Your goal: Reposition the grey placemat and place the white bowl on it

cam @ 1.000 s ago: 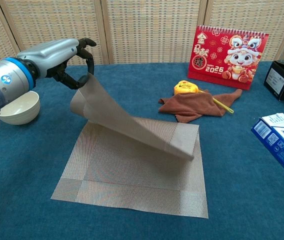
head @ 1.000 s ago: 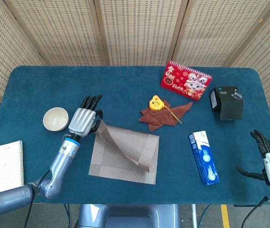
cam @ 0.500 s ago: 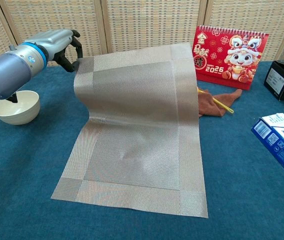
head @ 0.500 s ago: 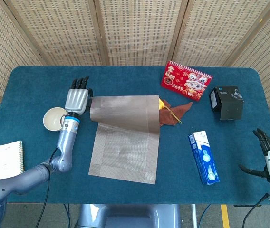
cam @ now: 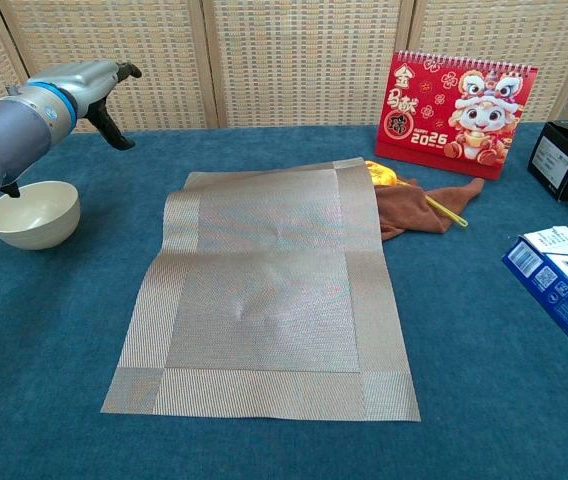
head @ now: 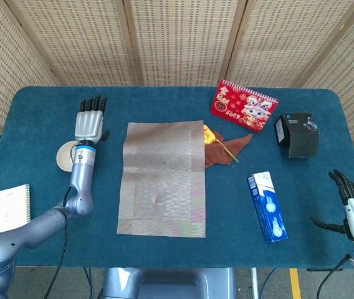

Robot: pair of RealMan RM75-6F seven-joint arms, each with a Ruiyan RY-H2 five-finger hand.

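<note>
The grey placemat [head: 162, 179] [cam: 269, 295] lies unfolded and flat on the blue table, its far right corner overlapping the brown cloth [head: 227, 149] [cam: 419, 208]. The white bowl [head: 66, 157] [cam: 31, 213] sits upright left of the mat, partly hidden behind my left arm in the head view. My left hand [head: 89, 124] [cam: 102, 82] hovers above the table left of the mat's far edge, fingers extended and apart, holding nothing. My right hand [head: 350, 207] shows at the table's front right edge, fingers spread and empty.
A yellow toy [head: 207, 132] pokes out from under the mat corner on the cloth. A red calendar [head: 243, 105] [cam: 462, 101] stands at the back, a black box [head: 297, 134] to its right. A blue carton [head: 267, 206] lies front right, a notepad [head: 5, 213] front left.
My left hand let go of the mat's far edge and drew back to the left. The mat dropped from raised to flat on the table.
</note>
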